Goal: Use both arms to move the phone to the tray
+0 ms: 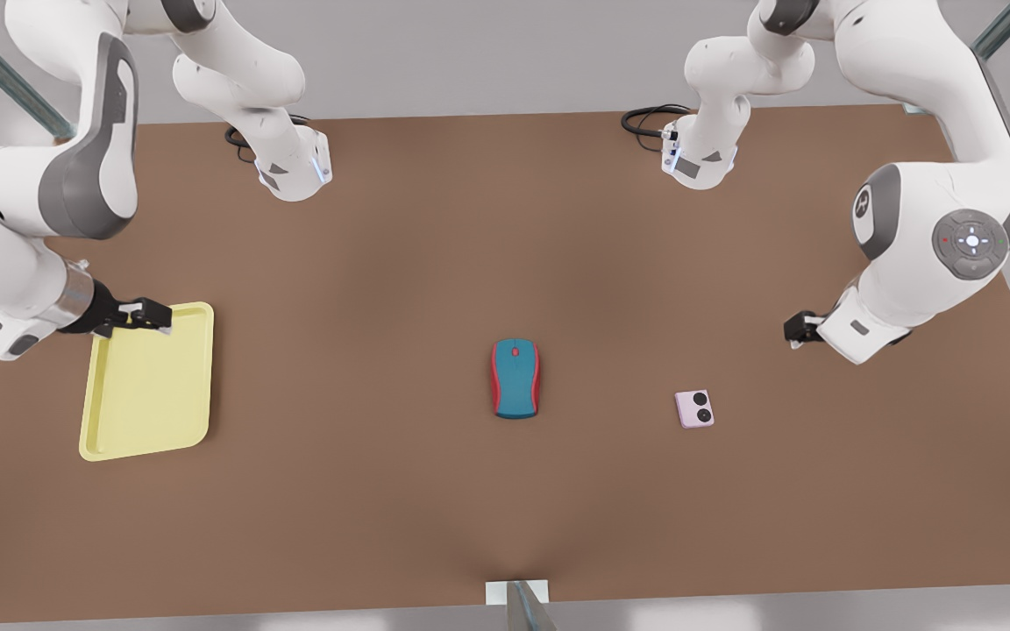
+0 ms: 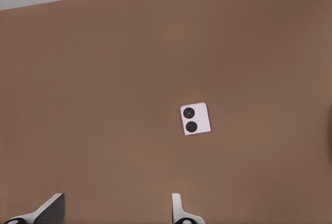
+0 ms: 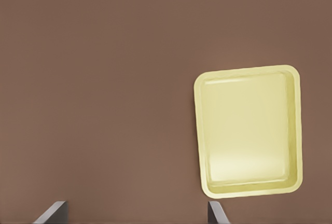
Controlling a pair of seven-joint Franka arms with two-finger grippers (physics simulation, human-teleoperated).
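A plain brown tabletop (image 1: 382,491) spans the scene. Beyond its far edge lies a pale grey floor (image 1: 487,61). A small pale bracket (image 1: 516,593) sits at its near edge.

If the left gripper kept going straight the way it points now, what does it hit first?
Probably bare table. The left gripper, open, points at brown surface short of the phone, which lies apart, off its line. Depth is unclear.

Brown table (image 1: 382,289) carrying three well-separated things: pale yellow tray (image 1: 147,386) lying flat toward the front view's left, teal-and-red mouse (image 1: 515,379) near the middle, small pink phone (image 1: 694,408) toward the right, seemingly lens-side up.
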